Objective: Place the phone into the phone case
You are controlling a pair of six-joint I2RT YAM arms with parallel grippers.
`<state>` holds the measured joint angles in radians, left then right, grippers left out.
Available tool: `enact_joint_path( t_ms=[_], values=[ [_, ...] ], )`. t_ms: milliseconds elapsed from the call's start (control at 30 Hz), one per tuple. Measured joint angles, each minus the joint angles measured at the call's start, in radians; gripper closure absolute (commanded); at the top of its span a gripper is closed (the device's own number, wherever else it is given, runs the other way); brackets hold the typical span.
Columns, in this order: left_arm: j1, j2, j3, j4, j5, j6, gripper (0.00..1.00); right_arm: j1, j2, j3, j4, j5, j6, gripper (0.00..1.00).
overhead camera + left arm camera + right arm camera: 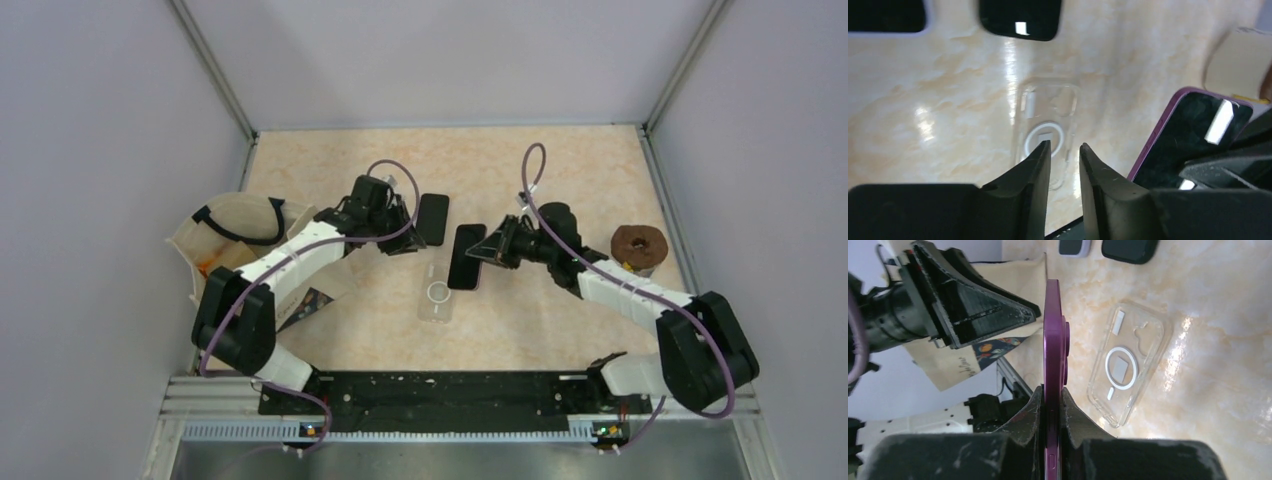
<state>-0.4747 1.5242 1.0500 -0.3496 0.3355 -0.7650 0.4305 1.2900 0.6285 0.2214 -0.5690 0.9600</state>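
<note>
My right gripper (492,247) is shut on a purple phone (466,257) and holds it above the table, just right of a clear phone case (438,293) with a white ring that lies flat. In the right wrist view the phone (1053,335) stands edge-on between the fingers, and the case (1130,365) lies below and to its right. My left gripper (400,228) hovers to the upper left of the case, its fingers a narrow gap apart and empty. In the left wrist view the case (1048,125) lies past that gripper (1062,146), with the purple phone (1193,135) at the right.
A black phone (432,218) lies right of the left gripper. A beige tote bag (235,235) sits at the left, with a patterned print on its side. A brown ring-shaped object (638,245) stands at the right. Metal frame posts border the table.
</note>
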Motion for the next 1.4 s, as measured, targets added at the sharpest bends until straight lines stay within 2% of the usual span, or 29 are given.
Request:
enact_joint_path(
  t_ms=[133, 267, 367, 633, 900, 1400],
  values=[
    [0.000, -0.022, -0.044, -0.071, -0.134, 0.032, 0.89, 0.106, 0.060, 0.000, -0.007, 0.098, 0.005, 1.00],
    [-0.017, -0.021, -0.124, -0.109, -0.203, 0.039, 0.95, 0.198, 0.126, 0.000, -0.007, 0.180, 0.022, 1.00],
    [-0.052, -0.001, -0.142, -0.126, -0.229, 0.038, 0.98, 0.224, 0.163, 0.000, -0.001, 0.218, 0.034, 1.00],
    [-0.130, 0.085, -0.144, -0.108, -0.251, 0.032, 1.00, 0.229, 0.254, 0.000, 0.027, 0.272, 0.047, 1.00],
    [-0.173, 0.144, -0.109, -0.090, -0.248, 0.019, 1.00, 0.229, 0.309, 0.000, 0.066, 0.260, 0.047, 1.00],
    [-0.241, 0.174, -0.082, -0.065, -0.243, 0.001, 1.00, 0.228, 0.322, 0.000, 0.054, 0.209, 0.031, 1.00]
  ],
)
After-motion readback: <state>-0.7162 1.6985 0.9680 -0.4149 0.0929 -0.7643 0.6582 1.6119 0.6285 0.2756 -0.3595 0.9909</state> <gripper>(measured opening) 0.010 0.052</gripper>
